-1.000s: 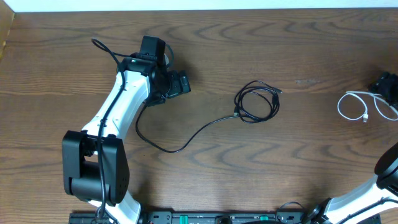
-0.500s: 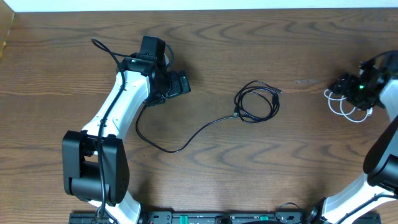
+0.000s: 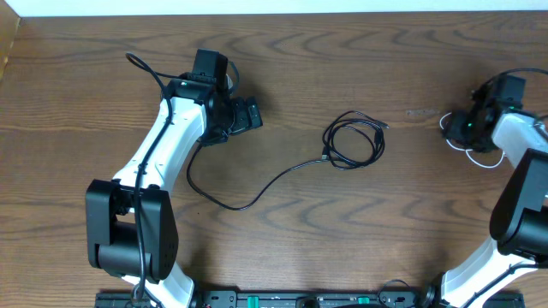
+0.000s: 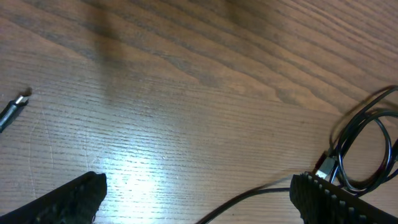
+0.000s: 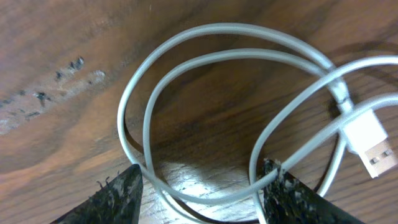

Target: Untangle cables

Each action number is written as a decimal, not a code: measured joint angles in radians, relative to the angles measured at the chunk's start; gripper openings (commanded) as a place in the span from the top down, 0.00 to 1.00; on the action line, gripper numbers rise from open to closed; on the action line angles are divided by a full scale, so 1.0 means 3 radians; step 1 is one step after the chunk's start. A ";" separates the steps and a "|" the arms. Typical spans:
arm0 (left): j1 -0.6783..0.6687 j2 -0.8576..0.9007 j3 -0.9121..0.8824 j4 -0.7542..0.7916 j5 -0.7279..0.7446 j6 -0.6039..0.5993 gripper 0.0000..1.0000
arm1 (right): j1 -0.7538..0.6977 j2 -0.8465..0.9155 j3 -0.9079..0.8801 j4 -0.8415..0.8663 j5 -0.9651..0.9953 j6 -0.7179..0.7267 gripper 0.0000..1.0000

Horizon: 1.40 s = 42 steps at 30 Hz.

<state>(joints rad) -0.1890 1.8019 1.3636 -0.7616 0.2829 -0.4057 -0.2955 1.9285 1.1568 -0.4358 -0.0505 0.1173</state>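
Observation:
A black cable point(image 3: 353, 139) lies coiled at mid-table, and its tail point(image 3: 257, 195) runs left toward my left arm. My left gripper point(image 3: 251, 115) hovers left of the coil, open wide and holding nothing. In the left wrist view the tail point(image 4: 249, 198) crosses between its fingers point(image 4: 68, 198) and the coil point(image 4: 367, 146) lies beyond. The white cable point(image 3: 467, 145) is bunched at the far right under my right gripper point(image 3: 469, 128). In the right wrist view its loops point(image 5: 205, 124) and USB plug point(image 5: 370, 140) lie on the wood. That gripper point(image 5: 202, 196) is open, and white strands cross the gap between its jaws.
A thin dark plug tip point(image 4: 13, 111) shows at the left edge of the left wrist view. A pale scuff point(image 3: 419, 112) marks the wood between the two cables. The left arm's own thick black cord point(image 3: 141, 67) loops behind its wrist.
My right gripper came in from the right edge onto the white cable and narrowed its jaws. The cable has bunched and shifted left. The left arm and black cable have not moved.

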 measured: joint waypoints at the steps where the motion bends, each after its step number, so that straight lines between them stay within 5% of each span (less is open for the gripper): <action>1: 0.0000 0.0000 0.0000 -0.0001 0.0000 0.0000 0.02 | 0.0027 -0.0006 -0.0025 0.0047 0.0045 0.0003 0.56; 5: 0.0000 0.0000 0.0000 -0.0001 0.0000 0.0000 0.02 | 0.0090 -0.0024 -0.0131 0.0264 0.0141 -0.0019 0.97; 6: 0.0000 0.0000 0.0000 0.0000 0.0000 0.0000 0.02 | 0.0092 -0.0031 -0.0151 0.0298 0.0159 -0.0010 0.99; 18: 0.0000 0.0000 0.0000 0.0000 0.0000 0.0000 0.02 | -0.0187 -0.0037 -0.0244 0.1006 0.0217 0.0056 0.99; 34: 0.0000 0.0000 0.0000 0.0001 0.0000 0.0000 0.02 | -0.0398 -0.0048 0.0074 0.1039 0.0024 0.0079 0.99; 36: 0.0000 0.0000 0.0000 0.0000 -0.0001 0.0000 0.02 | -0.0397 -0.0050 0.0074 0.1050 -0.0065 0.0080 0.64; 38: 0.0000 0.0000 0.0000 0.0001 0.0000 0.0000 0.02 | -0.0397 -0.0050 0.0074 0.1043 -0.0112 0.0079 0.39; 42: 0.0000 0.0000 0.0000 0.0000 0.0000 0.0000 0.02 | -0.0390 -0.0050 0.0074 0.1008 -0.0168 0.0069 0.22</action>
<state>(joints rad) -0.1890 1.8019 1.3636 -0.7616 0.2829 -0.4057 -0.4126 1.9137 1.1790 -0.1333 -0.1009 0.1379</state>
